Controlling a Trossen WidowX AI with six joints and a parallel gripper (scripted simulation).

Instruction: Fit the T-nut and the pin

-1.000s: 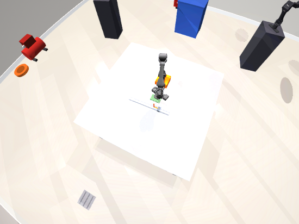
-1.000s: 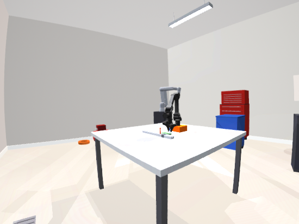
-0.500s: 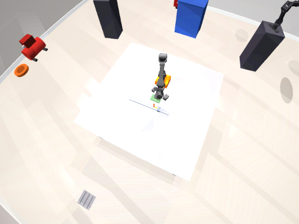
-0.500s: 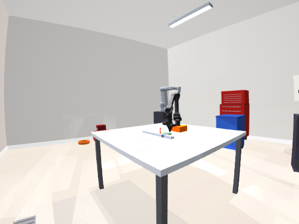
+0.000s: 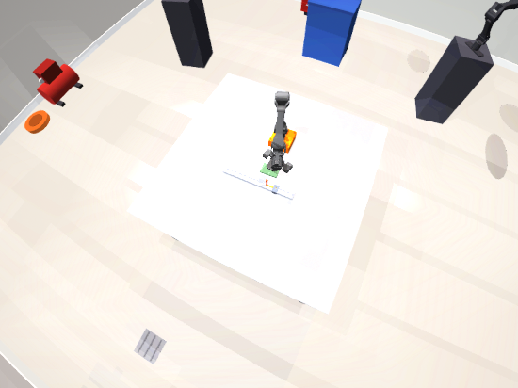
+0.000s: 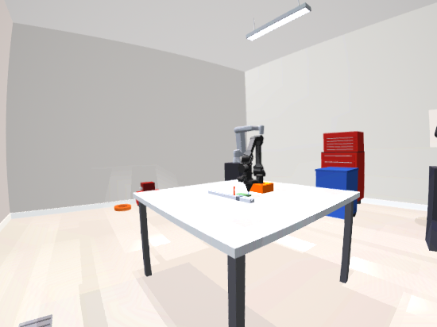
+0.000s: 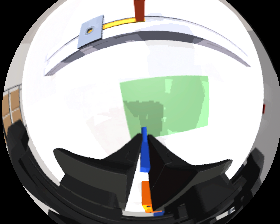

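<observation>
Where the wrist view looks down on the white desk [image 5: 283, 237] [image 6: 238, 224] [image 7: 105, 65], you have the blue pin [image 7: 145, 159] pinched between the fingertips of your end effector [image 5: 277, 163] [image 6: 249, 187] [image 7: 144, 139]. One end of the pin points to twelve o'clock, just past the dark fingertips, by the near edge of the green tray [image 5: 269, 170] [image 6: 243, 194] [image 7: 177, 102]. You cannot tell whether the pin touches the tray.

From your fingertips in that view, the tray spreads toward one o'clock, and the aluminum rail [image 5: 245, 177] [image 6: 222, 194] [image 7: 165, 36] curves across at twelve o'clock. Toward eleven o'clock, the bracket [image 5: 275, 188] [image 6: 238, 198] [image 7: 91, 39] sits on the rail, with a brass-coloured spot showing in its hole. The orange handle [image 5: 267, 182] [image 6: 233, 190] [image 7: 139, 11] stands up from the rail at twelve o'clock, and the brass nut [image 5: 270, 185] [image 7: 120, 23] runs as a yellow strip along the slot from the handle to the bracket.

Seen from the top, your orange bin [image 5: 289, 138] [image 6: 262, 188] [image 7: 146, 192] is at one o'clock from the end effector, and the bracket is at six.
</observation>
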